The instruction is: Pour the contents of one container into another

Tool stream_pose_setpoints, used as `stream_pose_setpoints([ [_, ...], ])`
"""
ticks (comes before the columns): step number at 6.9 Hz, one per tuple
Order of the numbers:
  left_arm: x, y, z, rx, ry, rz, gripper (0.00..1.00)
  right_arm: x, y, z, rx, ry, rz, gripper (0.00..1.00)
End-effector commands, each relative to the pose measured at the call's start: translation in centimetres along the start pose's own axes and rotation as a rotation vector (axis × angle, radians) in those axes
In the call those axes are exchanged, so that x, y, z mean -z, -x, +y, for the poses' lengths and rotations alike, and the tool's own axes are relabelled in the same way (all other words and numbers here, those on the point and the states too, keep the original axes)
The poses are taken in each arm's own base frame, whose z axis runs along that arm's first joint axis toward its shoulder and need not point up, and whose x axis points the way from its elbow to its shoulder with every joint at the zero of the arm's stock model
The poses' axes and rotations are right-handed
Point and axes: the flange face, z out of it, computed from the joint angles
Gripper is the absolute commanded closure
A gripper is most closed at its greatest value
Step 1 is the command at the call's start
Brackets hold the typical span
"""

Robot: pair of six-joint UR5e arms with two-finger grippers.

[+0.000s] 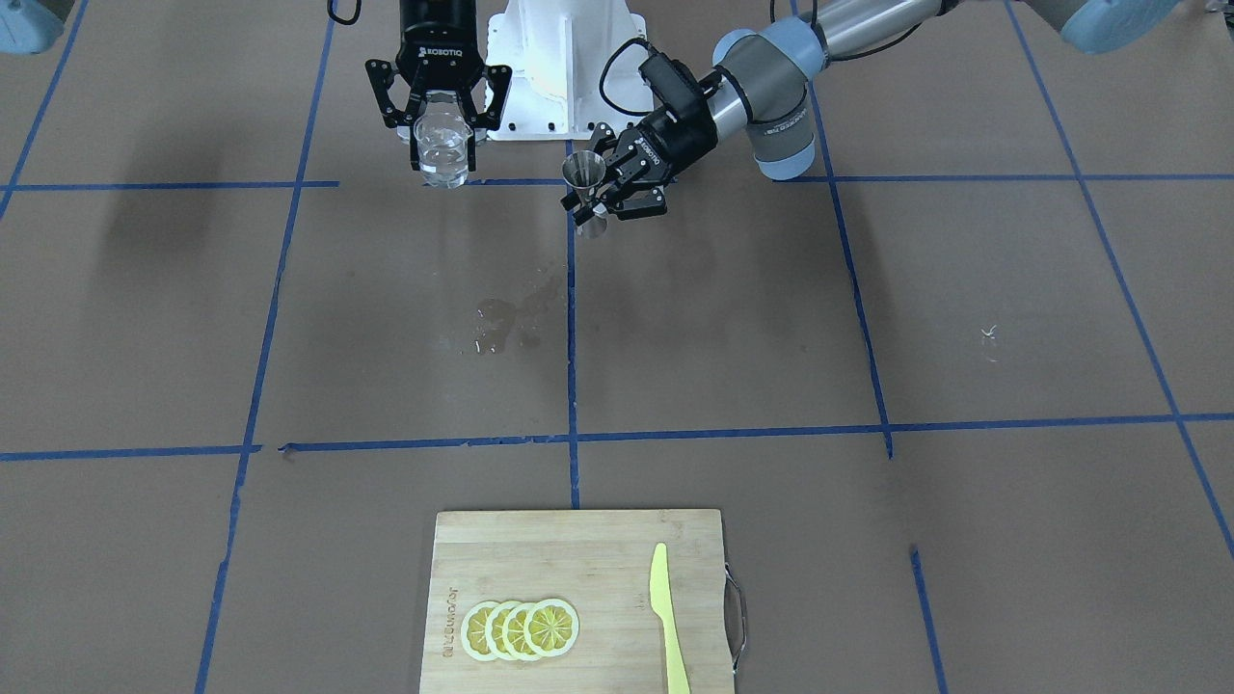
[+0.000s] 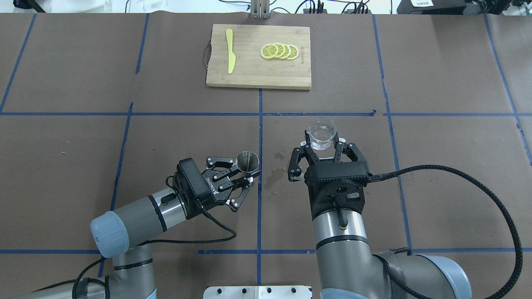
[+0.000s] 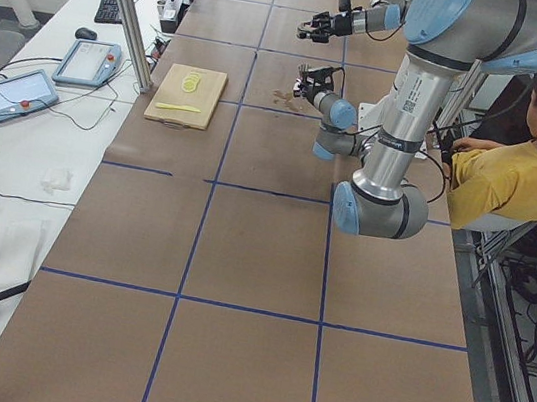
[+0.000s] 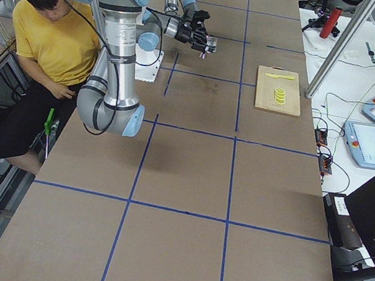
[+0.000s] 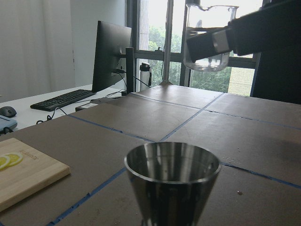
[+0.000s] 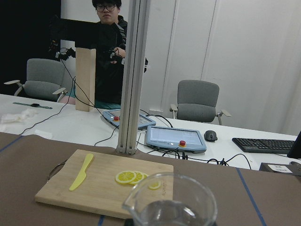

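Note:
My right gripper (image 2: 323, 143) is shut on a small clear glass cup (image 2: 323, 133) with a pouring lip. The cup is upright, lifted off the table, and has clear liquid in it (image 1: 442, 149). My left gripper (image 2: 248, 172) is shut on the waist of a silver steel jigger (image 2: 247, 161), held upright in the air with its open cone up (image 1: 584, 173). The two containers are apart, the jigger on my left of the cup. In the left wrist view the jigger's empty mouth (image 5: 171, 165) is close in front, and the cup (image 5: 209, 37) hangs higher and beyond it.
A wet patch (image 1: 501, 323) lies on the brown paper under and between the grippers. At the far side a wooden cutting board (image 2: 258, 79) carries several lemon slices (image 2: 279, 51) and a yellow knife (image 2: 230, 56). A seated person (image 3: 516, 167) is behind the robot.

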Motion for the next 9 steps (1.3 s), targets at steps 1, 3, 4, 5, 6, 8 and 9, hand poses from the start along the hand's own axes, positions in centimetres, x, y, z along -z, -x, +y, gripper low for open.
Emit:
stream_pose_setpoints([
  [1,-1.6,-0.1,0.1,-0.009,0.014,0.035,1.00,0.4,0.1,0.0,0.077,-0.005,-0.005,0.99],
  [3,-2.2,0.3,-0.3,-0.049,0.012,0.062,1.00,0.5,0.5,-0.3,0.124,-0.003,-0.010,0.99],
  [4,-1.8,0.2,-0.4,-0.046,-0.009,0.113,1.00,0.5,0.6,-0.4,0.139,-0.002,-0.012,0.99],
  [5,-1.9,0.1,-0.5,-0.045,-0.015,0.119,1.00,0.5,0.6,-0.4,0.146,-0.001,-0.011,1.00],
  [6,-2.4,-0.2,-0.8,-0.044,-0.023,0.126,1.00,0.6,0.7,-0.3,0.146,0.002,-0.014,1.00],
  [8,-4.5,-0.4,-1.0,-0.041,-0.021,0.121,1.00,0.7,0.6,-0.5,0.137,0.016,-0.022,1.00],
  [9,-5.5,0.0,-1.0,-0.036,-0.018,0.112,1.00,1.1,0.5,-0.9,0.128,0.018,-0.030,1.00],
])
